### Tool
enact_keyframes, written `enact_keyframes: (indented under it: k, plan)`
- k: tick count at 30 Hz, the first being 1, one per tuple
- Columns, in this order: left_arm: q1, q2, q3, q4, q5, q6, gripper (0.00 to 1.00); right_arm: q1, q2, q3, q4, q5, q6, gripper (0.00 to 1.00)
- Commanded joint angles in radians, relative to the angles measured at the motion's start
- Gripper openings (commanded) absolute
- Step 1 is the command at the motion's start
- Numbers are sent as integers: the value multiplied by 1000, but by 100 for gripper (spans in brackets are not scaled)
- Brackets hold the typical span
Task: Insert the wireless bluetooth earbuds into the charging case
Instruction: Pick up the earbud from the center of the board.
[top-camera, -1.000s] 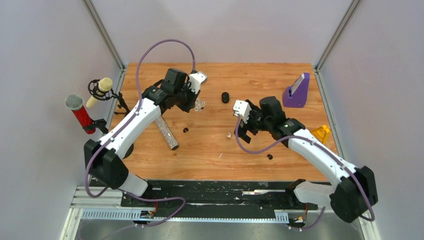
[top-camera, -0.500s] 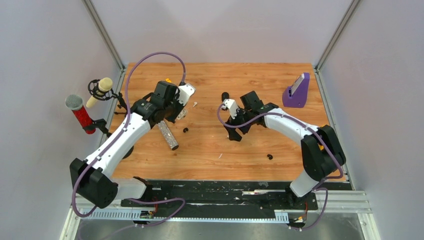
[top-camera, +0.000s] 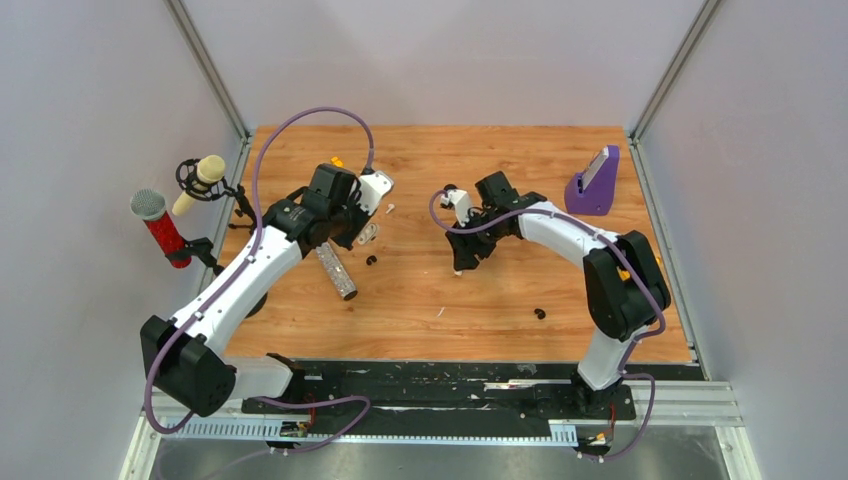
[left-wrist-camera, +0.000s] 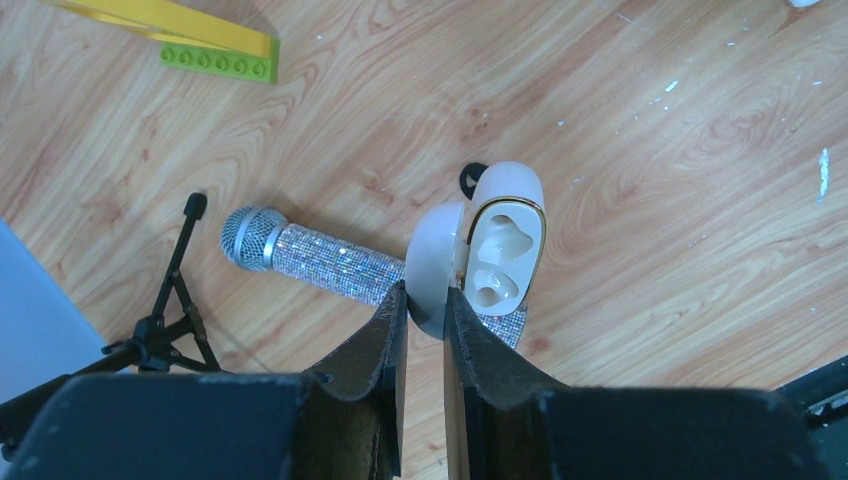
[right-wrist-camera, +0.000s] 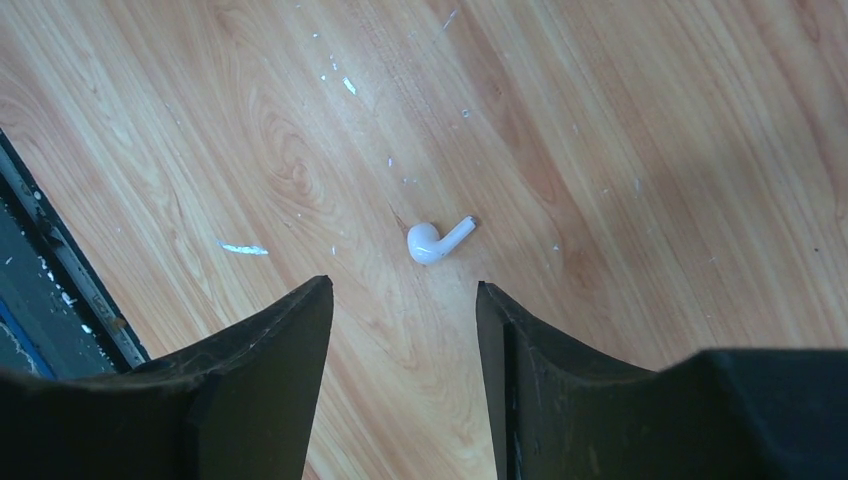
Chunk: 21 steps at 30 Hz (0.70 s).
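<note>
I'm seeing the white charging case (left-wrist-camera: 505, 240) hanging open, gold-rimmed, both sockets showing empty, its lid pinched in the left pincer (left-wrist-camera: 425, 300) above the worktop (left-wrist-camera: 650, 120). A white stemmed earbud (right-wrist-camera: 435, 240) is lying on its side just ahead of the spread right pincer (right-wrist-camera: 402, 290), untouched. A black bud (top-camera: 372, 261) is sitting near the case, and a second black bud (top-camera: 540, 314) is lying toward the near edge.

wooden table (top-camera: 500, 335) with a white earbud (right-wrist-camera: 435, 241), glittery microphone (top-camera: 336, 270), black earbud (top-camera: 540, 314) and purple stand (top-camera: 592, 185)
</note>
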Motion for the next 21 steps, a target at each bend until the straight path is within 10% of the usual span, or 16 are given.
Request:
enact_keyframes:
  k: [1,21]
  plan:
    - [2,-1,-4,16,41,7,17,13,5,-28,23,-31,-20,56]
    - [2,-26,-26,41,57,2,17,84,118,19,33,161,68,46]
